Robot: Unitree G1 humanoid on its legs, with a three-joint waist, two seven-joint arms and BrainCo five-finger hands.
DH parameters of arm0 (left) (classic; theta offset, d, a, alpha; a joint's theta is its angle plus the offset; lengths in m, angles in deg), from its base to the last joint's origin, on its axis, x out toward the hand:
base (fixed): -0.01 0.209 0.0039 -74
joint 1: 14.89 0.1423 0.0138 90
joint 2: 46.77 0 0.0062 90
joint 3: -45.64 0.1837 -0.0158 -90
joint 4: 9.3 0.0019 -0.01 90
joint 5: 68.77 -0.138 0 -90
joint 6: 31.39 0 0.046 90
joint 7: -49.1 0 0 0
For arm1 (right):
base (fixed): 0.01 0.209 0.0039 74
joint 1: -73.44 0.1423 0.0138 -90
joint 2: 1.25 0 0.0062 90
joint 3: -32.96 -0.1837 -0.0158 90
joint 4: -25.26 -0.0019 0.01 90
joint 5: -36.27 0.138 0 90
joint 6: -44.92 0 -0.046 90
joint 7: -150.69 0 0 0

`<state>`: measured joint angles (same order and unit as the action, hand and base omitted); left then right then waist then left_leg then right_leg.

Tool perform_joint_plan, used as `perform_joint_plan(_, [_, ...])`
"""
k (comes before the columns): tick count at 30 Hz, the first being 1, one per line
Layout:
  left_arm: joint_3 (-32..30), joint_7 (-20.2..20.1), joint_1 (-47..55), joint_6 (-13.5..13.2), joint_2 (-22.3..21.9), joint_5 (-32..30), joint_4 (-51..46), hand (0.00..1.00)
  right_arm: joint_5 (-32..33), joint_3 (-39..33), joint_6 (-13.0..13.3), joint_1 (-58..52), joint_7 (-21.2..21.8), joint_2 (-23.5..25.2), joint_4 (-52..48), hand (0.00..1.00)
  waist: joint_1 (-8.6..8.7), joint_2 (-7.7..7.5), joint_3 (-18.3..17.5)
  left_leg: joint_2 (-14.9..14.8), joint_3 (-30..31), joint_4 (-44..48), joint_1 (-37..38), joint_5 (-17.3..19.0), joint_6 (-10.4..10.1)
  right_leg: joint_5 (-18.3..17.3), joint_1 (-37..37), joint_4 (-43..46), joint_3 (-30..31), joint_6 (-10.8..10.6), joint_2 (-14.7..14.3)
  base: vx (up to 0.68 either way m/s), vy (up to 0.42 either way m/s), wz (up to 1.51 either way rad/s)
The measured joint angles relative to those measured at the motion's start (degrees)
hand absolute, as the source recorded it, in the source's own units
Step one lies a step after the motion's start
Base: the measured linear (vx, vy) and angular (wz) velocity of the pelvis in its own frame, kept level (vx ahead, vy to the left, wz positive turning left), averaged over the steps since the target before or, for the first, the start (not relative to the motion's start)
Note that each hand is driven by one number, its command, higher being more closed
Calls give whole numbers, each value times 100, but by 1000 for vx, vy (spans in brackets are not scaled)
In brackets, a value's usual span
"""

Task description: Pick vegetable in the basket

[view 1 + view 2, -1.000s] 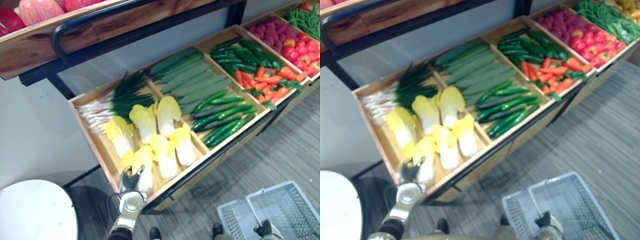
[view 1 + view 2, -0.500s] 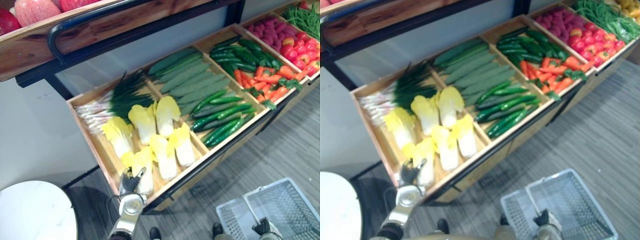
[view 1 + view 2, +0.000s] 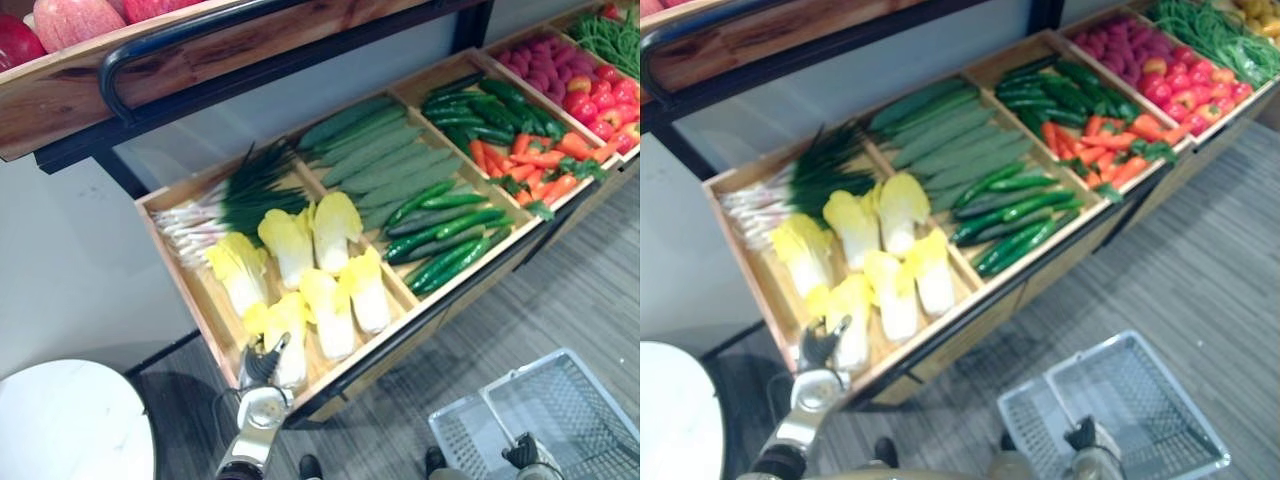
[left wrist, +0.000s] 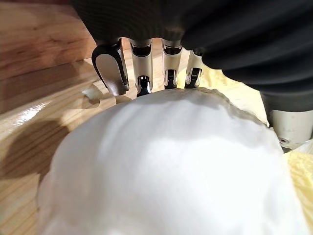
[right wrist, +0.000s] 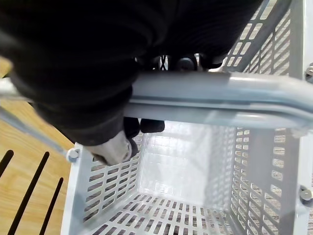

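The napa cabbage (image 4: 166,166) is partly encircled by the left hand's (image 3: 261,364) bent fingers (image 4: 110,68) and thumb; the basket handle (image 5: 220,100) is gripped by the right hand (image 5: 73,73).

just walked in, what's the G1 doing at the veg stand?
It is mid-pick. The left robot hand is at the front edge of the wooden tray, with its fingers on one side of the white base of the nearest cabbage and its thumb on the other, partly closed round it. The right robot hand is curled round the handle of the grey basket, held low over the floor. Nothing shows inside the basket.
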<state>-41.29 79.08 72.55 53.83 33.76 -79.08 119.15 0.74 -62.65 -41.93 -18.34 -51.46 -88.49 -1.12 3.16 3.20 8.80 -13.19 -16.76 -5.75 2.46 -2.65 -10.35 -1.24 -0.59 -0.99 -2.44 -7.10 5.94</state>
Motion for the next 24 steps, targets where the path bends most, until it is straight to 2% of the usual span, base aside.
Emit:
perform_joint_plan(6, [57,-14,37,60,12,2,-213,100,3,141,2,-1,-3,-6,-22,100,3,-7,-4,0,5,4,-2,0,0,0,-2,-3,-8,0,1,0,0,0])
perform_joint_plan(15, [355,-350,535,124,46,-103,-1240,100,63,148,31,-10,-7,-3,-23,100,2,-15,-15,3,45,21,-30,-4,5,1,-18,-4,-70,-1,7,0,0,1])
perform_joint_plan(19, [470,-434,768,105,67,-406,-1871,100,66,122,98,-71,-22,-3,-22,100,-4,-48,2,34,209,22,-85,-25,32,-10,-65,-2,-234,-16,40,-3,0,19])
perform_joint_plan(24, [652,-610,1007,-11,70,-445,-2533,100,66,-22,118,-36,-58,-8,-21,100,-16,-44,-2,79,345,22,-176,-64,79,-15,-67,10,-358,-22,78,-5,4,14])
